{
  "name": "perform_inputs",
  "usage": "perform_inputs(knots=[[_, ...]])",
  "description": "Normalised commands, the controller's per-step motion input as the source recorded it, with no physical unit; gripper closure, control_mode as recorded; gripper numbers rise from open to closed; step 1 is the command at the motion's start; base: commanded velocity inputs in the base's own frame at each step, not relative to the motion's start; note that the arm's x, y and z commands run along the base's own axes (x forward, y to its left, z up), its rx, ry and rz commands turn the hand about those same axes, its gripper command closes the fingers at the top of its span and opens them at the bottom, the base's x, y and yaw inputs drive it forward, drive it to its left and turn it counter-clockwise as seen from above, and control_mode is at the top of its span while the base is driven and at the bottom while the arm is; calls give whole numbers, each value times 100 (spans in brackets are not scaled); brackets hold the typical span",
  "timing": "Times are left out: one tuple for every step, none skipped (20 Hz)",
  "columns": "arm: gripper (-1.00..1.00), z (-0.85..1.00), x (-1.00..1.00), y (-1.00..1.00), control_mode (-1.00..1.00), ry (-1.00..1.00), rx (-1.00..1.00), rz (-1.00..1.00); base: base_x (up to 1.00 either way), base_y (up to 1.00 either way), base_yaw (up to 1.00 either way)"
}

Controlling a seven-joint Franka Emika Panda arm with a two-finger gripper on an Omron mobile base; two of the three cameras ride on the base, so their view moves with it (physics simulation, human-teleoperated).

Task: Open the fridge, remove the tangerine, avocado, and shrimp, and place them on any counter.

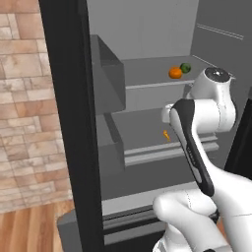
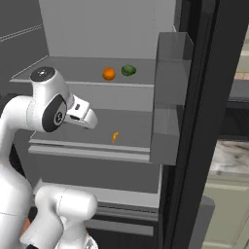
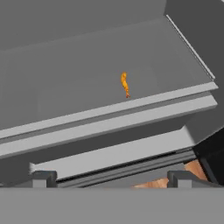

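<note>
Three items unmoved | tall black fridge (image 1: pixel 66 123) open | pincer (image 3: pixel 109 178) apart, empty | next: reach thin curved orange shrimp (image 3: pixel 125 84)

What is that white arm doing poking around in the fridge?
It is emptying it. The fridge stands open. The gripper is open and holds nothing; in the hand view it looks at the shrimp, which lies alone on the lower shelf. The tangerine and the avocado sit side by side on the shelf above. All three items are in the fridge, so none has reached a counter yet.
</note>
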Motion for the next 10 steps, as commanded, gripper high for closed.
perform_inputs(knots=[[-100,0,0,0,100,0,0,0,100,0,-9],[-100,0,0,0,100,0,0,0,100,0,-7],[-100,0,0,0,100,0,0,0,100,0,-7],[-100,0,0,0,100,0,0,0,100,0,-5],[-100,0,0,0,100,0,0,0,100,0,-3],[-100,0,0,0,100,0,0,0,100,0,-1],[-100,0,0,0,100,0,0,0,76,0,0],[-100,0,16,-2,-100,0,0,0,0,0,0],[-100,22,-7,-11,-100,-12,0,0,0,0,0],[-100,38,-24,-24,-100,-26,0,3,0,0,0]])
